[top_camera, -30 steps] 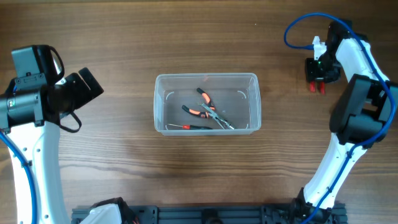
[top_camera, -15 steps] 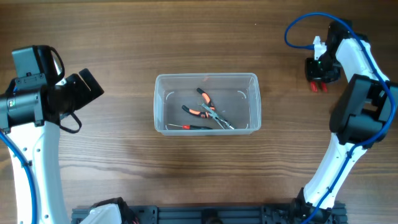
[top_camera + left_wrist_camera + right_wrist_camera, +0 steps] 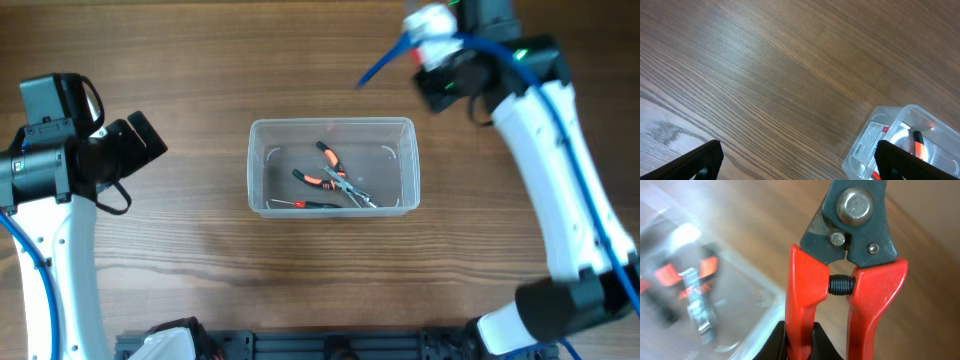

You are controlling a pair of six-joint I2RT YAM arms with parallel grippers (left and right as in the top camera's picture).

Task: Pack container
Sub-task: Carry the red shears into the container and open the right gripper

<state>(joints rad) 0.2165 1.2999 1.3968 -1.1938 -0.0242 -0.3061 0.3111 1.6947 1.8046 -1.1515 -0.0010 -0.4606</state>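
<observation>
Right wrist view: the right gripper (image 3: 800, 336) pinches one handle of the cutters (image 3: 850, 275), at 1 o'clock from the table-centre tub (image 3: 332, 122). They may twist loose or clip its rim. The left gripper (image 3: 799, 159) is spread wide, empty.

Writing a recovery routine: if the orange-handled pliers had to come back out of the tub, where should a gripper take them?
Near the pivot of the orange-handled pliers, coming straight down. They lie flat in the container, whose walls block a side approach, and the handles look splayed, so the narrow waist likely suits a two-finger grip best.
</observation>
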